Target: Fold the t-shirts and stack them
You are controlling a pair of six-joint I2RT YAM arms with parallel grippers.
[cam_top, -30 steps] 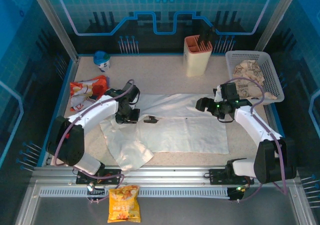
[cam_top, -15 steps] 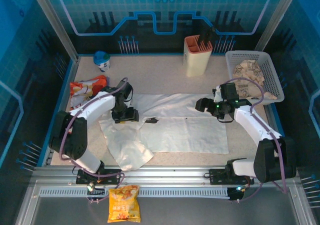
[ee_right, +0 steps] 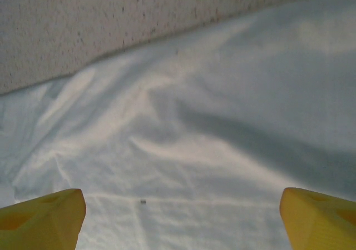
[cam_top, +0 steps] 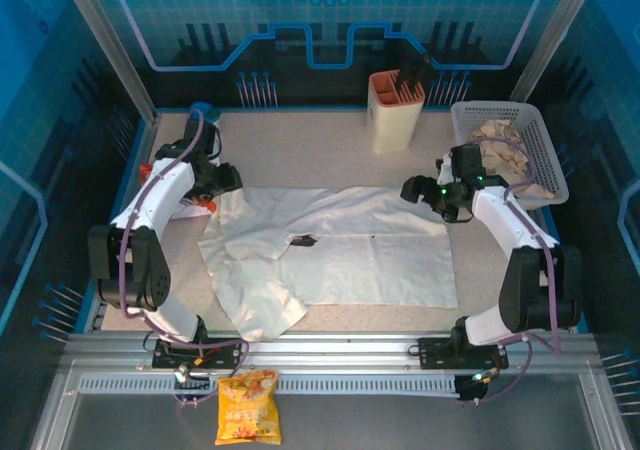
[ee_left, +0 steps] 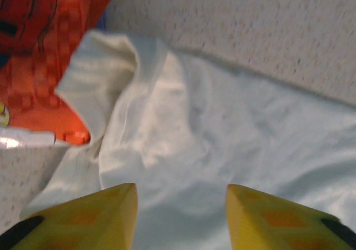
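Note:
A white t-shirt lies spread over the middle of the table, with a small dark mark (cam_top: 300,238) near its centre. A rumpled flap hangs toward the front left (cam_top: 255,305). My left gripper (cam_top: 228,180) hovers at the fabric's back-left corner. In the left wrist view it (ee_left: 181,188) is open, with nothing between its yellow fingers (ee_left: 111,211) and mostly wrinkled cloth (ee_left: 183,128) below. My right gripper (cam_top: 410,190) is over the back-right edge. In the right wrist view it (ee_right: 181,197) stands wide open above flat cloth (ee_right: 211,122).
An orange snack bag (cam_top: 165,185) (ee_left: 44,50) touches the shirt's back-left corner. A beige holder (cam_top: 393,110) stands at the back. A white basket (cam_top: 505,150) with crumpled cloth sits at the back right. A yellow chip bag (cam_top: 247,407) lies on the front rail.
My left gripper has opened, let go of the shirt and swung back-left from the shirt's middle to its corner. The shirt's left part now lies spread further back-left. My right gripper shifted slightly back.

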